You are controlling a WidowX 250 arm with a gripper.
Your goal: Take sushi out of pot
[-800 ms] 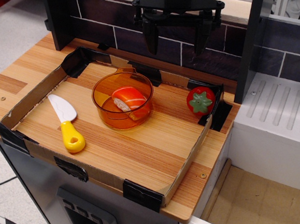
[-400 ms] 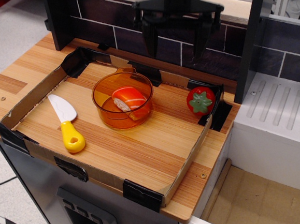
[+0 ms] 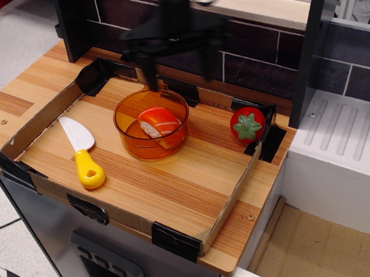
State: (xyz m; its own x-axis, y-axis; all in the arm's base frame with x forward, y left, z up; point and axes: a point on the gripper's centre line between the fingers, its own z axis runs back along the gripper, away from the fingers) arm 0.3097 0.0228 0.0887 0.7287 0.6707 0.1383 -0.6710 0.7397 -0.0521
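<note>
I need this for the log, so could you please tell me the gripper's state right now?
Gripper: blurred, but its fingers stand wide apart, so open. It holds nothing; the sushi lies in the pot.

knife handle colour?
Yellow; the knife has a white blade. Clear in the one observation.image view.
</note>
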